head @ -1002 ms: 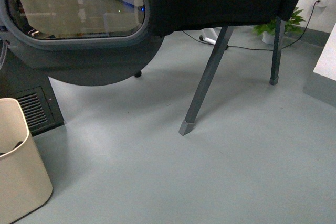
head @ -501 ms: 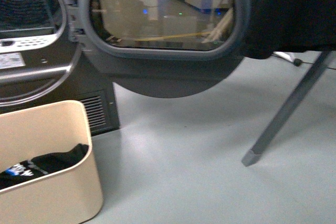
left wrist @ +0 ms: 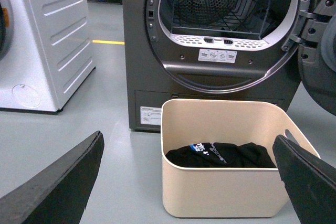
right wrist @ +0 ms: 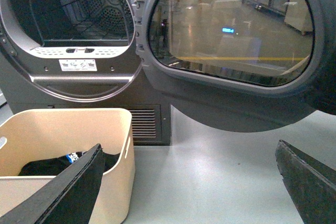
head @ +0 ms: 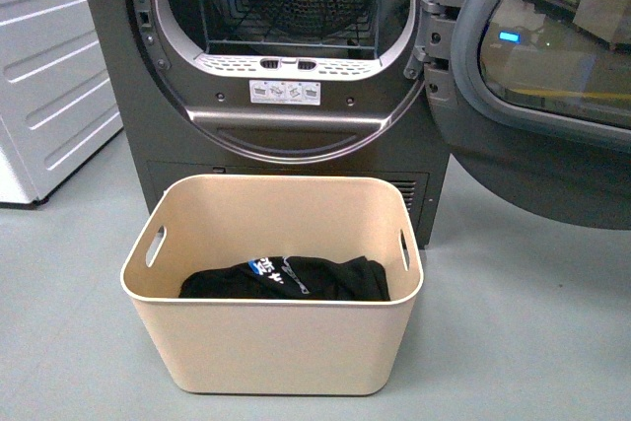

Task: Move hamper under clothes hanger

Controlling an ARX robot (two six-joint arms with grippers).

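Both arms were held low and roughly level, wrists aimed at the dryer [head: 296, 150]. The left fingers [left wrist: 58, 184] were spread wide, nothing between them touching; the hamper [head: 276, 342] stood ahead of them, apart, framed in their gap. The right fingers [right wrist: 63, 187] were likewise spread wide, and the hamper lay beyond one of them, off to that side, with bare floor [head: 523, 342] ahead of the gap.

In the front view the hamper sat on the floor at 6 o'clock, just before the dryer at 12 o'clock. It was smooth beige plastic, rectangular with rounded corners, tapered walls and slot handles [head: 156, 245] in its short ends. A crumpled black garment [head: 296, 278] with a blue-and-white print lay inside. The dryer was dark grey metal with a round opening and perforated drum; its glazed door [head: 552, 155] hung open at 2 o'clock. A white ribbed appliance [head: 49, 76] stood at 10 o'clock.
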